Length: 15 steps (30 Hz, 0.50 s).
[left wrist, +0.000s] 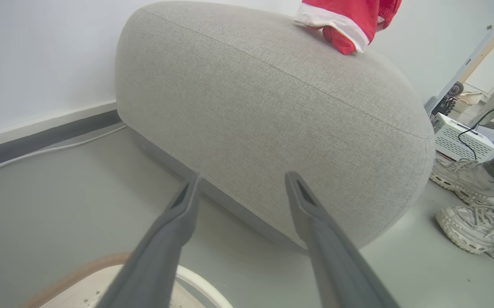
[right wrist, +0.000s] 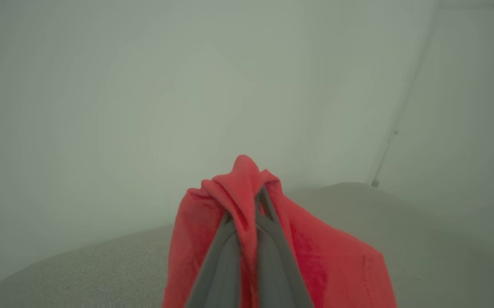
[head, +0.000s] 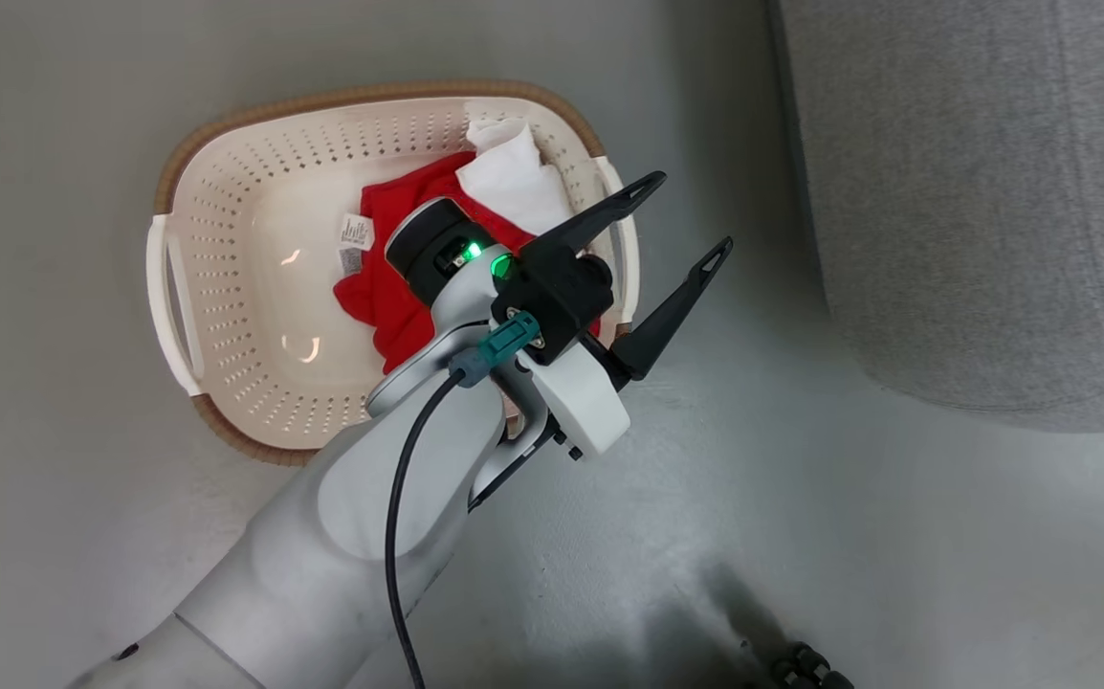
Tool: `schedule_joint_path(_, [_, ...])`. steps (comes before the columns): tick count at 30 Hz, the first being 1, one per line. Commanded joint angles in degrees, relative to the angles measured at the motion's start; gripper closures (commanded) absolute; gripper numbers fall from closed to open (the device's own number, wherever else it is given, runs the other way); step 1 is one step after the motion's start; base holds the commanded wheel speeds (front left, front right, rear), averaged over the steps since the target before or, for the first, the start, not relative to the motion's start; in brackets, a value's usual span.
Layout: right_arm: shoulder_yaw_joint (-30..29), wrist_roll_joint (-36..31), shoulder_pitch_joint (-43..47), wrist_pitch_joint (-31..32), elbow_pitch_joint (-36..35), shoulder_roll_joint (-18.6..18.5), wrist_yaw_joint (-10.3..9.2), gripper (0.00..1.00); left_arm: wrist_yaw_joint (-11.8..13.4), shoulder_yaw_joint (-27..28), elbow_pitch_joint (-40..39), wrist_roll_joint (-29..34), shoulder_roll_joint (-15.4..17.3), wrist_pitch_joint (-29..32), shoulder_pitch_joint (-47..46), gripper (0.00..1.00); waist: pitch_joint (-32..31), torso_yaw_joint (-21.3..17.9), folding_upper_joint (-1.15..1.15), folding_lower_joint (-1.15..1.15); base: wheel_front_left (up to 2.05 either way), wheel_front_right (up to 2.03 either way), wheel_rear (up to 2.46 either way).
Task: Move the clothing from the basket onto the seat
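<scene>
On pale grey floor [head: 35,431]: cream basket [head: 227,316] near grey seat [head: 973,191]. White cable [left wrist: 46,150] along wall. Past seat, 2 pale sneakers [left wrist: 474,229], white perforated box [left wrist: 456,141]. Red clothing [left wrist: 349,10] touching seat's top.

In the basket [head: 227,316] on the floor [head: 801,526] lies clothing [head: 389,287]; the seat [head: 973,191] stands to the basket's right, the left gripper [head: 692,211] over the basket's right edge.
</scene>
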Motion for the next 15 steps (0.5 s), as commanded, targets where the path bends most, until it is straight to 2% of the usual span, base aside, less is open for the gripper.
schedule_joint_path(1, [-0.90,-1.25,-0.63,-0.33,0.01,-1.69,0.23,1.00,0.46,0.62,-1.77,0.05,-0.19,-0.34,-0.91,0.00,1.94,1.89,0.00,0.00,0.00,0.00,0.00])
schedule_joint_path(8, [-0.29,-3.91,-0.78,-0.33,9.15,0.62,0.23,1.00,0.95,0.68,-1.99,-0.28,-0.19,-0.34,-0.78,0.00,2.38,2.92,0.00,0.00,0.00,0.00,0.00])
schedule_joint_path(9, [-0.10,-3.41,-0.67,-0.33,10.21,1.10,0.23,0.80,0.97,0.70,-2.04,-0.37,-0.19,-0.34,-0.69,0.00,2.18,3.04,0.00,0.00,0.00,0.00,0.00])
schedule_joint_path(10, [0.50,-3.21,-0.33,-0.33,10.61,1.40,0.23,0.51,1.02,0.78,-2.16,-0.49,-0.19,-0.34,-0.62,0.00,1.95,3.19,0.00,0.00,0.00,0.00,0.00])
schedule_joint_path(11, [1.20,-2.83,0.14,-0.33,10.85,1.74,0.23,0.00,1.03,0.86,-2.26,-0.64,-0.19,-0.34,-0.57,0.00,1.73,3.29,0.00,0.00,0.00,0.00,0.00])
schedule_joint_path(15, [2.51,0.55,2.64,-0.33,9.92,2.88,0.23,0.00,1.10,1.51,-2.65,-0.93,-0.19,-0.34,-0.47,0.00,0.63,3.59,0.00,0.00,0.00,0.00,0.00])
